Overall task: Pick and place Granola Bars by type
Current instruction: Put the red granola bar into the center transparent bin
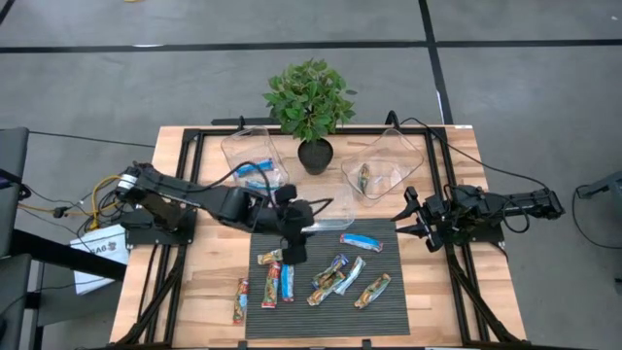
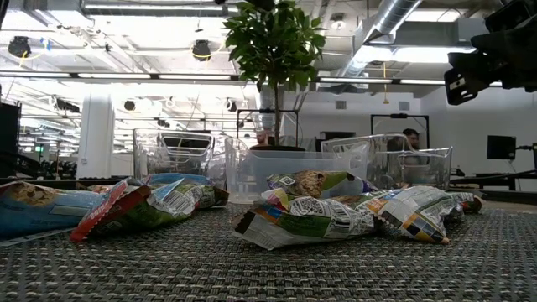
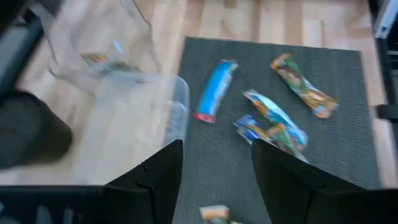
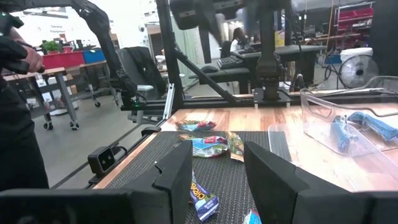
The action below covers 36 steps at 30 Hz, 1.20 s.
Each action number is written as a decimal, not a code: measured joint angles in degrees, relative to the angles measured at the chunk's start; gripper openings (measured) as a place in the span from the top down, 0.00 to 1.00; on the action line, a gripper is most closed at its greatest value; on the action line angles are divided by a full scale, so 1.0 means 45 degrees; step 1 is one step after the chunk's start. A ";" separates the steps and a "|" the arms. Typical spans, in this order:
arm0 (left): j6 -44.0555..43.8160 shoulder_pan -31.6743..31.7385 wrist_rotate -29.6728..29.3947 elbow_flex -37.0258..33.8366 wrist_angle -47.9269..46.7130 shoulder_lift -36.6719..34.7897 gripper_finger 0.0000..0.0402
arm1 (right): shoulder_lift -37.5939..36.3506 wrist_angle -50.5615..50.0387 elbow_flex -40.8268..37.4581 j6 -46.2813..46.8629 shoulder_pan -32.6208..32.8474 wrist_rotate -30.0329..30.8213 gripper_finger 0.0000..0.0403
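Wooden counter (image 1: 194, 292) slats are carrying a dark ribbed mat (image 1: 389, 311), and the granola bars (image 1: 335, 274) are lying scattered on it in crinkled, shiny wrappers: blue ones, red-orange-yellow ones and green-gold ones. One blue bar (image 1: 361, 241) is lying apart near the mat's far edge. More are sitting in the clear tubs (image 1: 389, 165) by the potted plant (image 1: 311, 102). Passing over the mat's far left corner, the left end effector (image 1: 292, 255) is moving with fingers apart, empty. The right end effector (image 1: 413, 222) is waiting beside the mat, fingers also apart.
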 joint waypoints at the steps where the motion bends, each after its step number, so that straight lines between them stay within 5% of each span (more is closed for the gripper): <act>1: -0.0405 -0.0150 0.0010 0.0000 -0.0198 -0.0043 0.54 | -0.0001 0.0000 -0.0001 0.0001 0.0000 0.0000 0.66; 36: -1.2914 -0.4745 -0.0106 0.0000 -0.7074 -0.0066 0.54 | 0.0000 0.0000 -0.0002 0.0000 0.0000 0.0002 0.66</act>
